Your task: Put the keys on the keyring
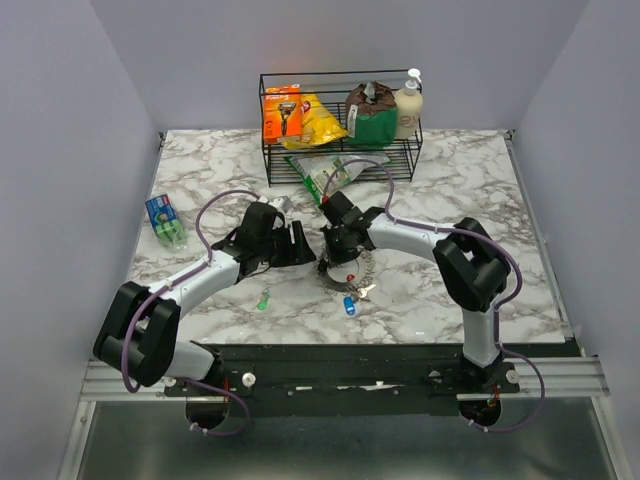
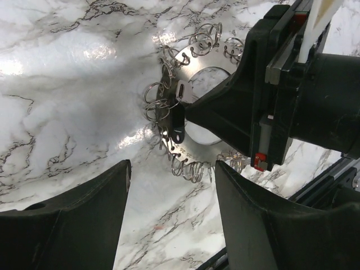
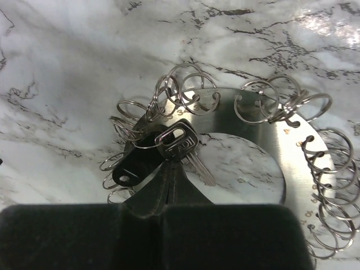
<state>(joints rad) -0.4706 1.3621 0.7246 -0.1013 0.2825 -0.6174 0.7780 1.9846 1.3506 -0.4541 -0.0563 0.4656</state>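
The keyring [image 3: 281, 169] is a flat silver ring plate fringed with many small split rings, lying on the marble; it also shows in the top view [image 1: 352, 275] and the left wrist view [image 2: 194, 59]. My right gripper [image 3: 173, 171] is shut on a silver key [image 3: 181, 143] at its head and holds it over the plate's left side, where a split ring passes through the key's hole. A small dark oval clip [image 3: 135, 164] sits beside it. A green-headed key [image 1: 263, 298] and a blue-headed key [image 1: 349, 305] lie on the table. My left gripper [image 2: 171, 219] is open and empty beside the plate.
A black wire basket [image 1: 340, 150] at the back holds a razor pack, a yellow bag, a green bag and a bottle. A green packet [image 1: 322, 175] lies in front of it. A blue-green box [image 1: 165, 221] is at the left. A loose silver key [image 1: 366, 291] lies by the plate.
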